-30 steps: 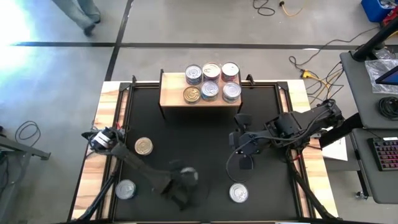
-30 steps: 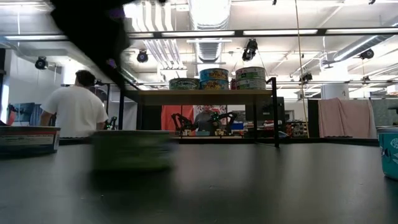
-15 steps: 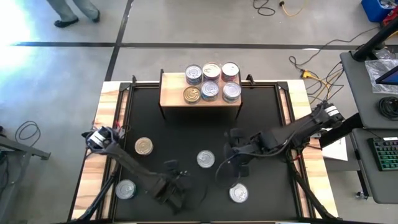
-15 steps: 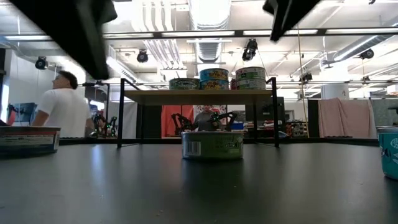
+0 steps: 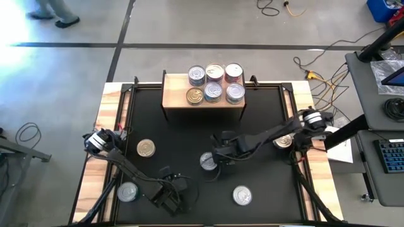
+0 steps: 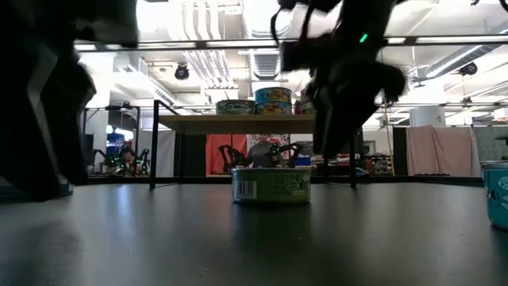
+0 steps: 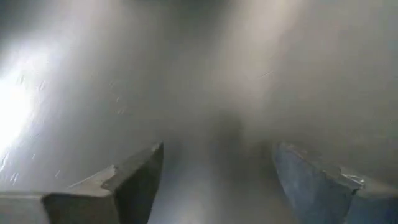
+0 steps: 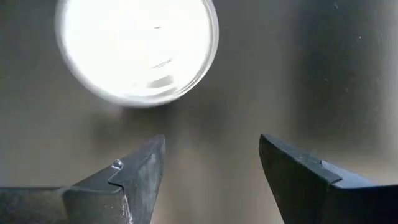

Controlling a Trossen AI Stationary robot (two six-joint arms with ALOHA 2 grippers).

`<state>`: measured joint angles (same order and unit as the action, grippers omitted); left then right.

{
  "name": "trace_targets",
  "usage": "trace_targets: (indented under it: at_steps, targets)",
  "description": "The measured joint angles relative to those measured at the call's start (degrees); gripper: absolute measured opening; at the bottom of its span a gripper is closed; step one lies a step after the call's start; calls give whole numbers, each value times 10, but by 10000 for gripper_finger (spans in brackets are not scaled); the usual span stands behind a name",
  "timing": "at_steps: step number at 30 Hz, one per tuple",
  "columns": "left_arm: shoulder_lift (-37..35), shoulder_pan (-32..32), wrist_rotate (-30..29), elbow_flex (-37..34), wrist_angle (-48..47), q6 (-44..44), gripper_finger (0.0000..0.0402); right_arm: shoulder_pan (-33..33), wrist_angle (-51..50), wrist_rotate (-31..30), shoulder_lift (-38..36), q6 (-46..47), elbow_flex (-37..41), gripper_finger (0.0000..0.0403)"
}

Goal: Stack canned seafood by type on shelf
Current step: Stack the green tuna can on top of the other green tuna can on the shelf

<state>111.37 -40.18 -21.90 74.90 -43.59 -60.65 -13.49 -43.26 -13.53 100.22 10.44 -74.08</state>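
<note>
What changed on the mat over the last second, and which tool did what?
The left tool let go of the silver can mid-mat and pulled back toward the front edge. The right tool swept in from the right and now hangs open just beside that can. The six cans on the shelf and the other loose cans stayed put.

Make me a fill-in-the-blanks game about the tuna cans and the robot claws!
1. The shelf holds ___ cans.
2. Both claws are ___, holding nothing.
3. The right claw hovers beside the middle can on the black ___.
4. The left claw is near the mat's ___ edge.

Missing words: six; open; mat; front
</note>
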Motion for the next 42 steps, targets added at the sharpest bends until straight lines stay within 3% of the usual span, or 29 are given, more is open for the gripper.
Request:
trace_targets:
  at_steps: [8,14,17,21,26,37,42]
  targets:
    - [-56,-16,1,-95,19,-89,302,29,35,-20,69,69,-6,230]
    - [-103,-18,0,-181,79,-159,299,24,164,134,79,97,-10,227]
    - [-126,-18,-2,-219,130,-164,299,20,219,173,72,101,-21,232]
    - [-136,-19,-13,-243,160,-164,299,21,213,171,62,62,-29,239]
    - [-138,-18,-36,-254,176,-153,303,23,184,120,69,38,-14,248]
    - [-130,-13,-184,-256,199,-16,304,24,243,128,112,-24,-19,261]
    - [-120,-9,-180,-272,237,-19,304,24,252,153,129,-38,-25,265]
